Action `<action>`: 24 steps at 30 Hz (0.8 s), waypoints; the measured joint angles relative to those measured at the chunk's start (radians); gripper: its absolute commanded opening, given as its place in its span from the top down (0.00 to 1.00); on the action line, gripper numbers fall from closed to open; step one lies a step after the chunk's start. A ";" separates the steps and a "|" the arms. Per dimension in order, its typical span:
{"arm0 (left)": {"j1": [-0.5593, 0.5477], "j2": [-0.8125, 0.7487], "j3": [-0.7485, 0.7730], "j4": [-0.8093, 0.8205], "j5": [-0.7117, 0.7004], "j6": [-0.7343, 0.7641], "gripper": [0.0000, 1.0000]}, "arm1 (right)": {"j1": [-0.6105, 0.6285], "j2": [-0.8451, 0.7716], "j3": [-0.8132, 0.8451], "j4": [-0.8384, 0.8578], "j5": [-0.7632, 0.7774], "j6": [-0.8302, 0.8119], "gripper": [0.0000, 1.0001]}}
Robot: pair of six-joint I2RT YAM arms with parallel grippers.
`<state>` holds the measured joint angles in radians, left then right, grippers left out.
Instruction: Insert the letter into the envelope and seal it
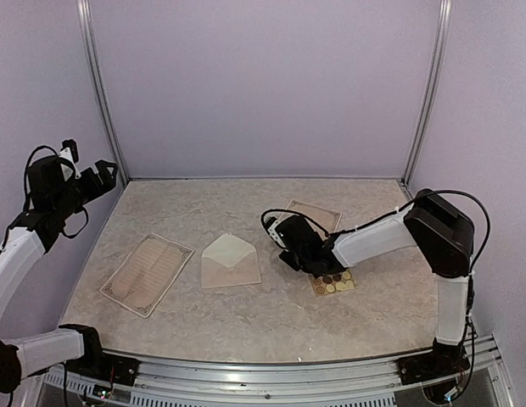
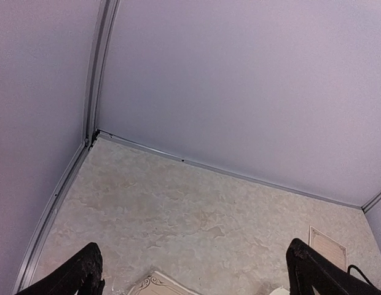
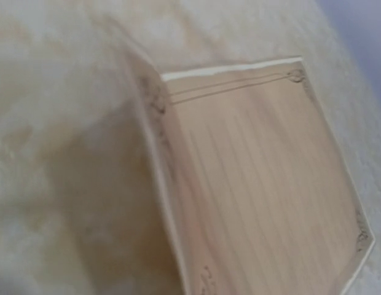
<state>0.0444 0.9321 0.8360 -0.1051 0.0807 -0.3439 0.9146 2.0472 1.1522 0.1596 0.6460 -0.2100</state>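
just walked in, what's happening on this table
The right gripper is shut on an edge of a lined tan sheet, holding it tilted off the table. The left gripper hangs open, raised at the left side. The envelope lies mid-table, flap open, not sealed.

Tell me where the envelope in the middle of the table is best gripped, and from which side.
Grip the envelope by its open triangular flap, near the tip, coming down from the far side. The body lies flat on the table with no edge to get under; the flap points away from the arm bases and probably lifts easiest.
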 measured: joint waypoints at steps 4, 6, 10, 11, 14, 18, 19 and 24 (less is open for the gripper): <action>-0.042 0.000 -0.005 0.002 -0.004 0.000 0.01 | 0.000 -0.106 0.000 -0.053 -0.058 0.063 1.00; -0.097 -0.003 -0.006 0.002 -0.004 -0.009 0.01 | 0.000 -0.187 0.002 -0.084 -0.116 0.111 1.00; -0.251 -0.047 -0.067 0.044 0.012 -0.099 0.01 | -0.011 -0.348 0.021 -0.138 -0.277 0.239 1.00; -0.299 -0.063 -0.095 0.065 0.017 -0.136 0.01 | -0.013 -0.387 0.026 -0.146 -0.326 0.275 1.00; -0.451 -0.085 -0.151 0.114 0.024 -0.243 0.01 | -0.019 -0.463 0.027 -0.153 -0.457 0.361 1.00; -0.679 -0.071 -0.171 0.190 0.014 -0.365 0.01 | -0.024 -0.530 -0.001 -0.116 -0.639 0.468 1.00; -0.722 -0.063 -0.171 0.212 0.014 -0.386 0.01 | -0.025 -0.541 -0.013 -0.103 -0.682 0.489 1.00; -0.845 0.005 -0.171 0.325 0.047 -0.483 0.01 | -0.026 -0.558 -0.059 -0.015 -0.919 0.576 1.00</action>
<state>-0.8005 0.9375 0.6651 0.2195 0.1280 -0.8268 0.8886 1.4891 1.0935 0.1444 -0.2726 0.3664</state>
